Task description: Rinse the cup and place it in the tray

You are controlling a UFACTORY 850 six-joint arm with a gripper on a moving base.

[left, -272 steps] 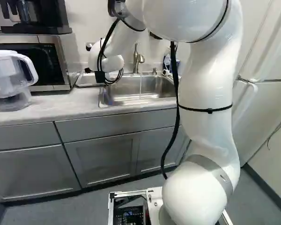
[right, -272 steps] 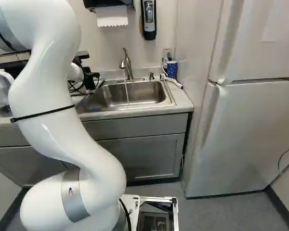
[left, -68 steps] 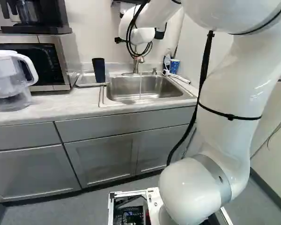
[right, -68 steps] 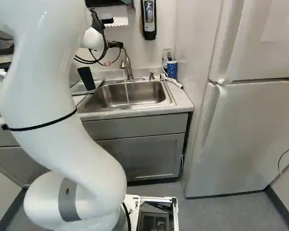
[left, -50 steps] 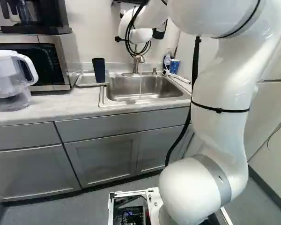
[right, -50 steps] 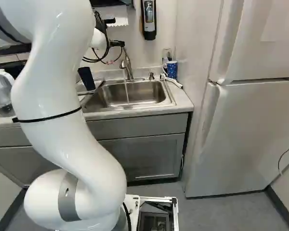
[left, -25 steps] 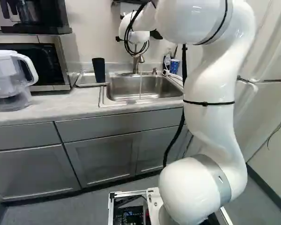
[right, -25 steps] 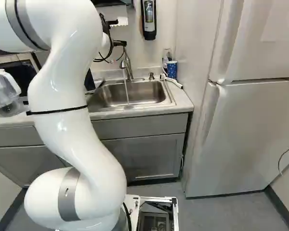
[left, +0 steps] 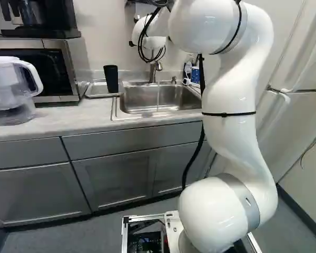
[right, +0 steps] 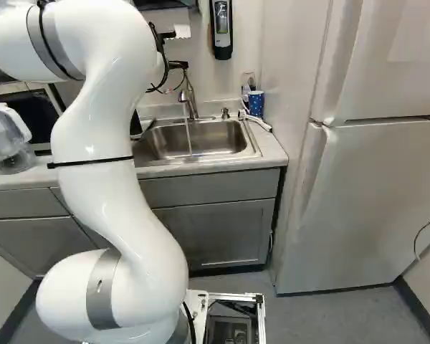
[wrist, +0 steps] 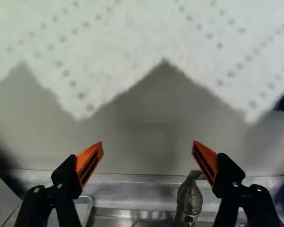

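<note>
Seemingly past placing cup in tray; next, lower wide-open, empty end effector toward faucet below, stop water.

Kitchen, sink, running faucet, microwave, fridge

Shiny metal sink, glossy metal faucet at its twelve o'clock; matt cup; smooth worktop; dimpled paper towel.
</note>
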